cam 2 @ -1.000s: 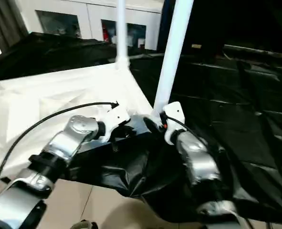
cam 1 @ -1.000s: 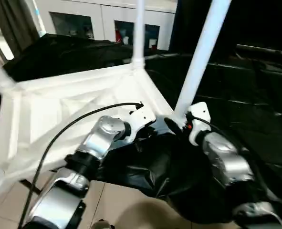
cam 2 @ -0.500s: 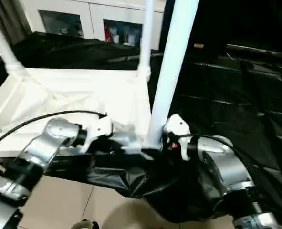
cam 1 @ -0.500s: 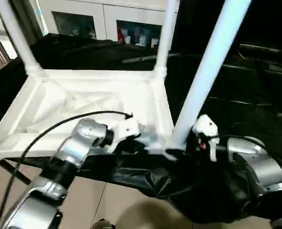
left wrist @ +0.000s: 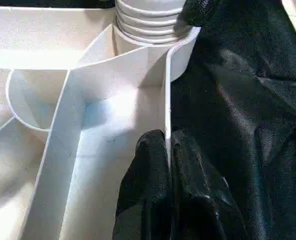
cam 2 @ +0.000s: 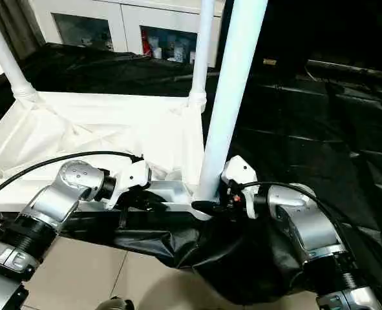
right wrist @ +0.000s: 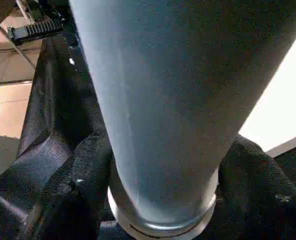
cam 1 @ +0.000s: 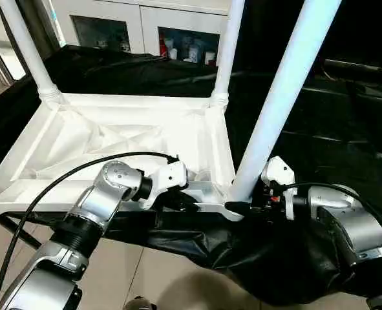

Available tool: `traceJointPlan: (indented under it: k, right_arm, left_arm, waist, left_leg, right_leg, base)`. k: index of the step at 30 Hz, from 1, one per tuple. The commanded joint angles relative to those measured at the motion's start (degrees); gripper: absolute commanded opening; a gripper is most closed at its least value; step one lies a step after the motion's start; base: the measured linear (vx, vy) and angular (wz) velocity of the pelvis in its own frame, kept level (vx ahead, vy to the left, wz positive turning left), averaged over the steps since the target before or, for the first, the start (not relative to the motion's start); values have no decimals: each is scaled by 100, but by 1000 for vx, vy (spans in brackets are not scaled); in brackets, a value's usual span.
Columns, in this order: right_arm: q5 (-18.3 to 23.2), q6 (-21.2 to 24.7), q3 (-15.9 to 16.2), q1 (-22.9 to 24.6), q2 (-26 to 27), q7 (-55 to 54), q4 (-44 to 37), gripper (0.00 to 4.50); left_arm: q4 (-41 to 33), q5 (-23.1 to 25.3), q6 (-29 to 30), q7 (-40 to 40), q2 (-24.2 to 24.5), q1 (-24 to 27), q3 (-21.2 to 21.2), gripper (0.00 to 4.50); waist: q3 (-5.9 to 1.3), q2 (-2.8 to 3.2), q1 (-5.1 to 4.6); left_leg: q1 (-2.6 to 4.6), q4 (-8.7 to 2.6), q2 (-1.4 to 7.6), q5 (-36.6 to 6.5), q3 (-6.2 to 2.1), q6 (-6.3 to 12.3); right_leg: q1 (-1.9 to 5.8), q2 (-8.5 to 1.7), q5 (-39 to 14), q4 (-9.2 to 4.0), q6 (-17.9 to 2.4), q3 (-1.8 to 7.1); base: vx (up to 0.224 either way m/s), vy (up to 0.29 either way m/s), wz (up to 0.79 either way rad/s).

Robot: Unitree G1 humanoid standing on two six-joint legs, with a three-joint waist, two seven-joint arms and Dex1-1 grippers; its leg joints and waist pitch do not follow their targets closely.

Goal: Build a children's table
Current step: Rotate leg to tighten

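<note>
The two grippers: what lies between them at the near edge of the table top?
In the left eye view, the near corner socket of the table top, with a leg standing in it, lies between left gripper and right gripper.

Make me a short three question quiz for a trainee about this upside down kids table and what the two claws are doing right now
1. True or false: the table top lies with its ribbed underside up.
2. How many legs stand in the top's sockets in the head views? A) one B) three C) none
3. What does the left claw pinch?

Key
1. True.
2. B: the near leg, the far right leg and the far left leg.
3. The thin side wall of the top, beside the near corner socket; the right claw has a finger on each side of the near leg's base.
</note>
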Motion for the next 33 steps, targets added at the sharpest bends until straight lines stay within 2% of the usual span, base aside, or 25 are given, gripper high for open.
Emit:
traceJointPlan:
  k: [1,3,6,8,9,10,11,12,14,16,17,18,19,21,24,25,26,29,33]
  right_arm:
    - [-77,51,250,48,43,108,-118,273]
    - [-98,43,215,81,135,-67,-76,272]
    - [-275,4,11,43,540,-945,285,271]
    - [-488,242,-153,-34,970,-1955,666,270]
    - [-488,242,-153,-34,970,-1955,666,270]
    - [-521,371,-226,-63,1148,-2317,783,270]
    - [-538,450,-275,-83,1260,-2542,857,270]
    - [-542,597,-505,-166,1734,-3379,1080,270]
    - [-528,639,-718,-272,2212,-4161,1302,269]
    - [-524,614,-816,-339,2460,-4516,1423,269]
    - [-529,605,-815,-344,2472,-4532,1432,269]
    - [-654,399,-805,-440,2668,-4845,1593,269]
    - [-759,260,-763,-490,2749,-5026,1668,269]
    - [-757,46,-615,-540,2850,-4789,1694,269]
    - [-719,6,-698,-597,2902,-4726,1692,269]
    - [-670,6,-748,-617,2916,-4681,1687,325]
    - [-578,20,-798,-639,2898,-4559,1661,325]
    - [-500,14,-782,-701,2721,-4241,1647,345]
    - [-435,-73,-668,-647,2234,-3418,1444,345]
  left_arm:
    - [-43,-182,-68,-108,-93,79,-102,0]
    - [-3,-149,-41,10,-124,66,-70,0]
    - [235,-44,124,551,-314,-55,59,0]
    - [545,114,236,1197,-565,-246,148,0]
    - [545,114,236,1197,-565,-246,148,0]
    - [665,185,253,1443,-667,-321,160,0]
    - [742,230,264,1599,-733,-371,165,0]
    - [957,305,416,2096,-1012,-524,210,0]
    - [1136,348,611,2605,-1353,-669,254,0]
    - [1219,367,677,2838,-1536,-732,277,0]
    - [1222,367,681,2847,-1548,-735,277,0]
    - [1293,377,715,3002,-1753,-782,276,0]
    - [1332,378,698,3052,-1859,-804,272,0]
    - [1397,384,614,3067,-2014,-828,235,0]
    - [1494,427,516,3061,-2012,-864,209,0]
    - [1521,429,513,3074,-2003,-873,226,0]
    - [1511,420,488,3038,-1952,-862,242,0]
    - [1491,413,389,2935,-1782,-836,259,0]
    - [1427,396,146,2519,-1491,-735,268,0]
  waist:
    - [-286,-48,6]
    - [-283,-55,1]
    - [-260,-58,-23]
    - [-242,-72,-65]
    - [-233,-71,-83]
    - [-230,-72,-105]
    - [-226,-62,-115]
    - [-230,-63,-124]
    - [-243,-59,-150]
    - [-242,-38,-161]
    - [-245,-45,-166]
    - [-254,-53,-170]
    - [-244,-40,-169]
    - [-258,-54,-164]
    - [-255,-55,-161]
    - [-263,-63,-154]
    - [-264,-71,-153]
    - [-266,-74,-142]
    - [-284,-90,-122]
  left_leg:
    - [24,-367,118,-1496,2,291]
    - [23,-368,117,-1522,3,283]
    - [28,-389,107,-1670,2,208]
    - [23,-416,83,-1843,-23,51]
    - [14,-424,76,-1874,-29,17]
    - [31,-435,79,-1988,-48,-18]
    - [79,-428,87,-2123,-47,-26]
    - [78,-425,82,-2150,-46,-27]
    - [68,-448,81,-2130,-63,-90]
    - [88,-456,87,-2177,-64,-105]
    - [71,-462,84,-2184,-65,-67]
    - [62,-462,83,-2165,-60,-53]
    - [69,-461,76,-2188,-50,-59]
    - [55,-460,71,-2137,-47,-6]
    - [50,-463,73,-2088,-40,66]
    - [54,-457,71,-2062,-30,88]
    - [57,-455,72,-2047,-27,99]
    - [30,-464,80,-1937,-33,146]
    - [20,-441,83,-1762,-17,222]
  right_leg:
    - [261,-269,-1472,-467,-1115,228]
    - [257,-268,-1508,-473,-1104,229]
    - [234,-271,-1804,-509,-1035,227]
    - [224,-284,-2414,-558,-855,209]
    - [220,-279,-2550,-566,-794,206]
    - [207,-293,-2800,-600,-695,204]
    - [164,-301,-2949,-641,-648,211]
    - [152,-314,-2968,-643,-647,222]
    - [162,-303,-2897,-634,-656,208]
    - [149,-299,-2806,-652,-644,206]
    - [170,-295,-2688,-651,-652,203]
    - [176,-289,-2629,-647,-646,206]
    - [147,-294,-2627,-666,-638,214]
    - [180,-293,-2525,-661,-610,217]
    - [179,-284,-2434,-655,-610,226]
    - [179,-284,-2397,-655,-619,230]
    - [175,-287,-2393,-654,-628,233]
    - [202,-291,-2319,-637,-648,226]
    - [224,-293,-2125,-622,-693,231]
  base:
    - [0,0,0]
    - [0,0,0]
    - [0,0,0]
    - [0,0,0]
    - [0,0,0]
    - [0,0,0]
    - [0,0,0]
    - [0,0,0]
    - [0,0,0]
    - [0,0,0]
    - [0,0,0]
    - [0,0,0]
    - [0,0,0]
    - [0,0,0]
    - [0,0,0]
    - [0,0,0]
    - [0,0,0]
    - [0,0,0]
    - [0,0,0]
